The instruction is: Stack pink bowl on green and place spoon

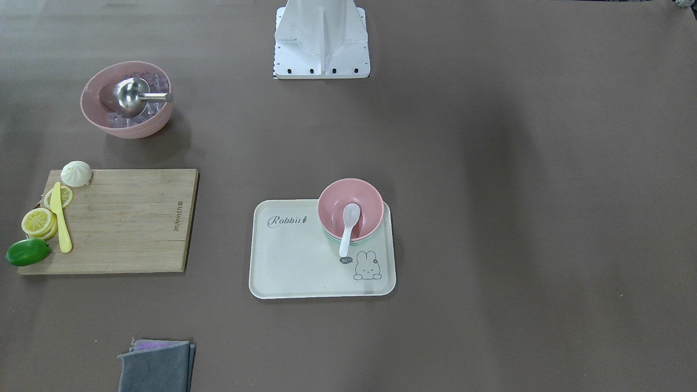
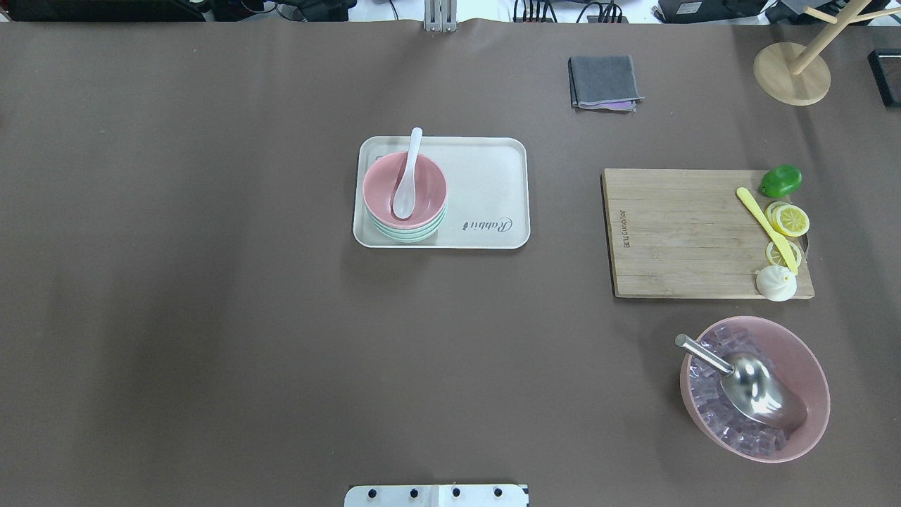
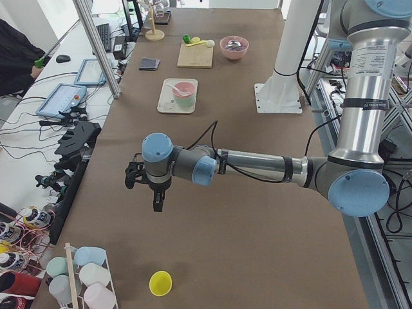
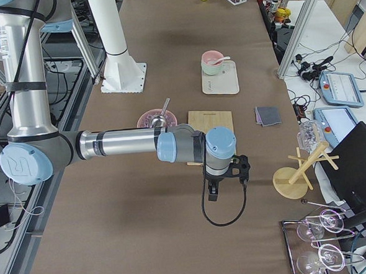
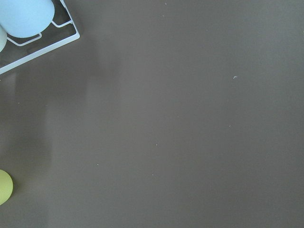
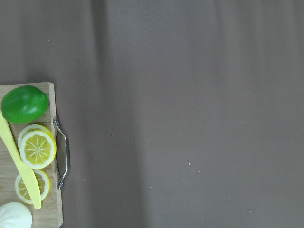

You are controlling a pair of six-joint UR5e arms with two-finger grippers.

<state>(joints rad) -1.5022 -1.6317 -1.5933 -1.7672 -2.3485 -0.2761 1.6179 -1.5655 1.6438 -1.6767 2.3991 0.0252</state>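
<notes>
Looks basically done to me: pink bowl (image 2: 426, 184) is nested on the green bowl (image 2: 412, 236) stack, sitting on the tray (image 2: 486, 176) about mid-worktop, a bit toward the far edge from the robot. Spoon (image 2: 409, 176) lies inside the pink bowl, scoop down, with its handle poking over the rim toward that far edge.

Handling guess: the bowls look like light, stiff, smooth plastic, so probably slippery. I'd pinch the rim wall rather than the curved side. The spoon is small and light; the overhanging handle is the obvious spot to grab.

Other containers: big pink bowl (image 2: 809, 355) near the robot-side right corner, full of clear ice cubes (image 2: 711, 408) with a metal scoop (image 2: 757, 391) resting in it.

Left end effector (image 3: 158, 205) hangs over bare worktop toward the left end, and right end effector (image 4: 212, 194) toward the right end, both well apart from the tray. Only the side cameras catch them, so I can't tell if either is released or clenched
</notes>
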